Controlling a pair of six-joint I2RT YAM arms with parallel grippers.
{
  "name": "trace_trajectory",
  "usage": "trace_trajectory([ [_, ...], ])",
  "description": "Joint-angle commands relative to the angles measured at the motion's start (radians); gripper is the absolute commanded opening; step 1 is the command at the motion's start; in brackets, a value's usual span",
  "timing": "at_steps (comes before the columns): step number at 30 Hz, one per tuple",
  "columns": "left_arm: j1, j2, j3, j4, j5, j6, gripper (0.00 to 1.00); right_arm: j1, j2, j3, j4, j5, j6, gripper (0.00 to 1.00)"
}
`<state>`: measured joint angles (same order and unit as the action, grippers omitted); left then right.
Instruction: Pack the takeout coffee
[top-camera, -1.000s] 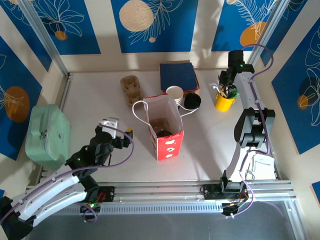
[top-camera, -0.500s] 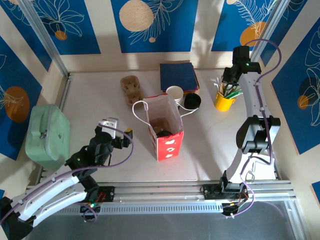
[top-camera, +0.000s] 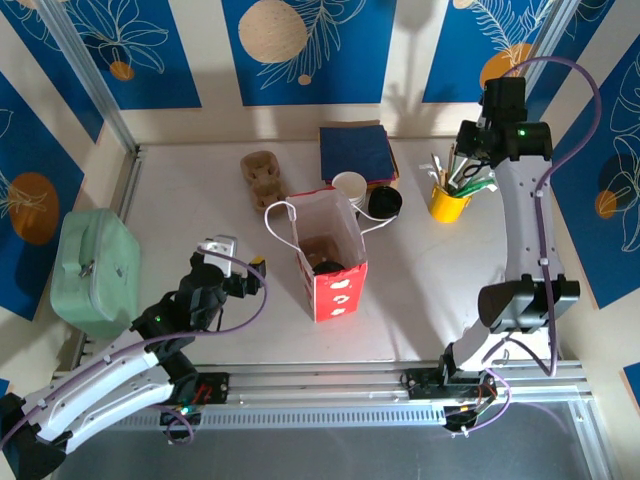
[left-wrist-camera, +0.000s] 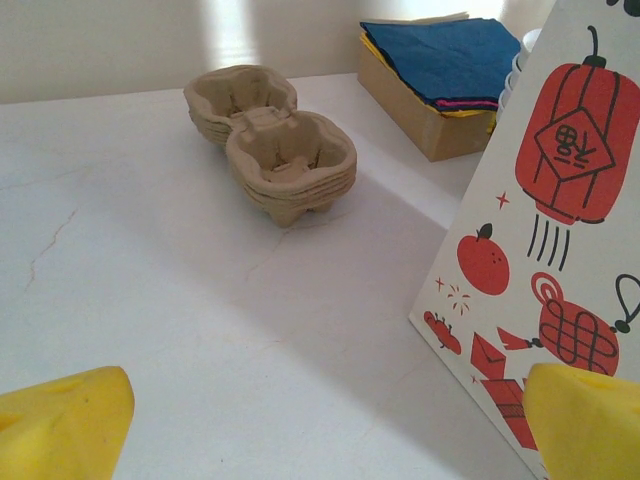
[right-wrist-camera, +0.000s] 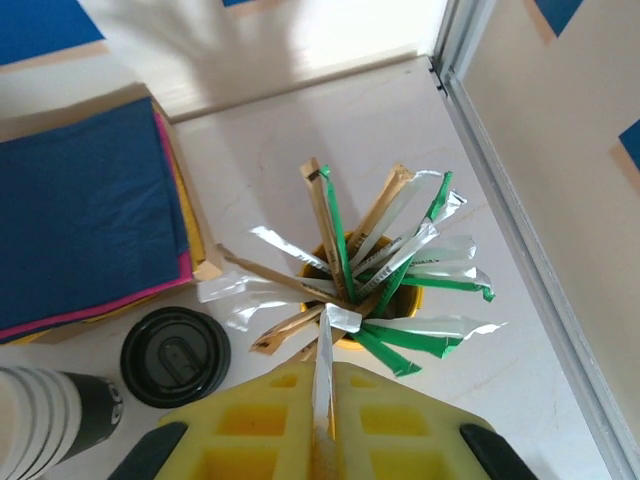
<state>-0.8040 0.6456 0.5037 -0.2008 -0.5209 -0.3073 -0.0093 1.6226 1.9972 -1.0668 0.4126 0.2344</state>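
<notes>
Yellow cup (top-camera: 447, 206): set at the far right of the table (top-camera: 200, 200), crammed with green and white wrapped sticks (right-wrist-camera: 400, 240).
Right pincer (right-wrist-camera: 325, 400): held over that cup, jaws pinched together on one thin white stick (right-wrist-camera: 326, 350).
Left pincer (left-wrist-camera: 320, 425): spread wide at the near left, nothing gripped, pointed past the bag's side.
Takeout coffee (top-camera: 330, 266): black lid spotted inside the open red-and-white paper bag (top-camera: 335, 290), mid-table.
Black lids (right-wrist-camera: 175, 355): stacked just beside the white cups (right-wrist-camera: 35, 430), near the blue napkins (right-wrist-camera: 80, 220).
Pulp carriers (left-wrist-camera: 270, 150): stacked far left of the bag.
</notes>
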Motion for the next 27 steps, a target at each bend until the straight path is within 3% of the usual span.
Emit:
trace_trajectory([
  [1, -0.008, 0.001, -0.01, 0.028, 0.01, -0.009, 1.0, 0.032, -0.074, 0.037, -0.047, 0.004, -0.028, 0.11],
  [11, -0.008, 0.009, -0.006, 0.043, 0.013, -0.007, 0.99, 0.146, -0.085, 0.263, -0.202, -0.177, -0.024, 0.09],
  [19, -0.009, 0.025, -0.002, 0.057, 0.019, -0.006, 0.99, 0.322, -0.098, 0.388, -0.263, -0.13, -0.039, 0.08],
  [27, -0.008, 0.035, -0.004, 0.069, 0.021, -0.008, 1.0, 0.494, -0.158, 0.319, -0.219, -0.234, -0.022, 0.07],
])
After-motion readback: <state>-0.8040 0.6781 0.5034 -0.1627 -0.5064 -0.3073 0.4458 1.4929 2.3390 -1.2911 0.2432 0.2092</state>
